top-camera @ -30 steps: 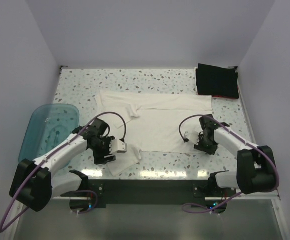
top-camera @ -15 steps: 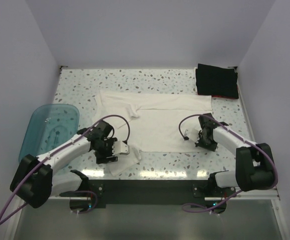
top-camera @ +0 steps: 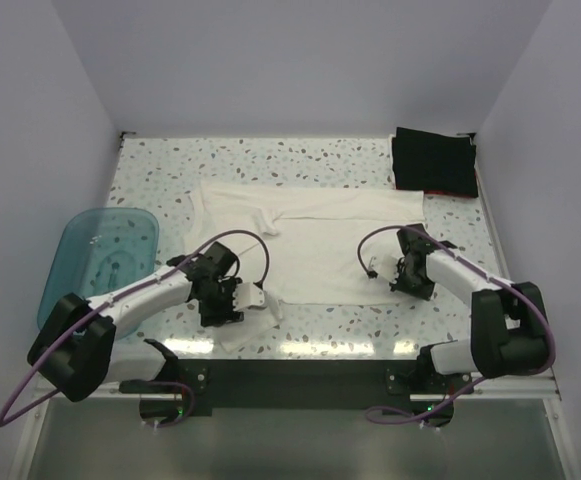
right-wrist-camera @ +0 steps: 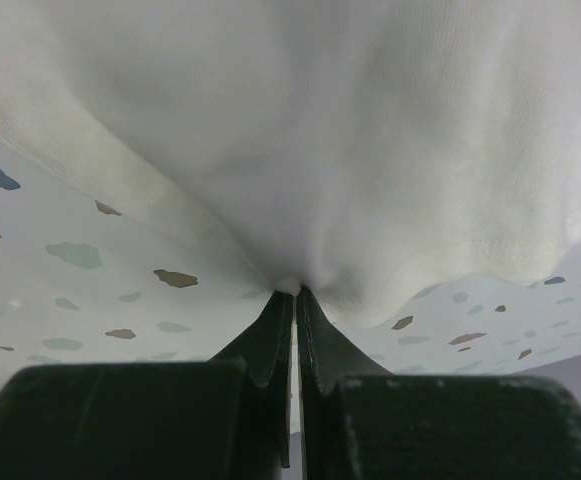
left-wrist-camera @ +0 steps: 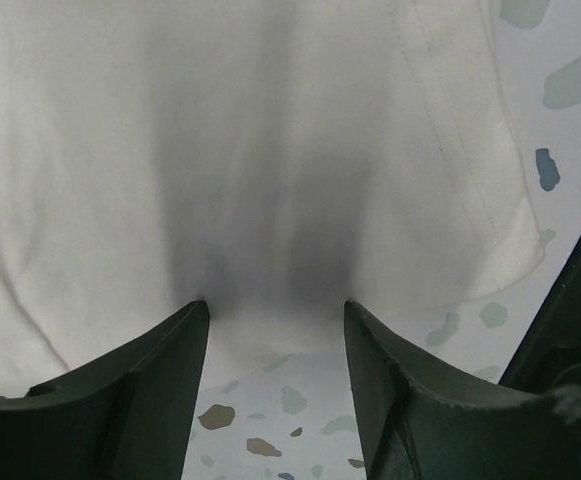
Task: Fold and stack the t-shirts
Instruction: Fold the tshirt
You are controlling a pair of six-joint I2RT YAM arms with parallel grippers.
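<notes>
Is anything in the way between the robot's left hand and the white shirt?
No, nothing visible is in the way. The left gripper is open, and the edge of the white t-shirt lies right at its fingertips, flat on the speckled table. The right gripper is shut on the same shirt's hem.

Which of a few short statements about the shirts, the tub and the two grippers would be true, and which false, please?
1. The right gripper is shut on the white shirt. True.
2. The left gripper is shut. False: its fingers stand apart at the white shirt's near edge.
3. The blue tub sits to the left of the white shirt. True.
4. The black shirts lie in the tub. False: they lie folded at the far right corner of the table.
5. The white shirt lies on top of the black shirts. False: it lies spread out on the table, nearer the arms.
</notes>
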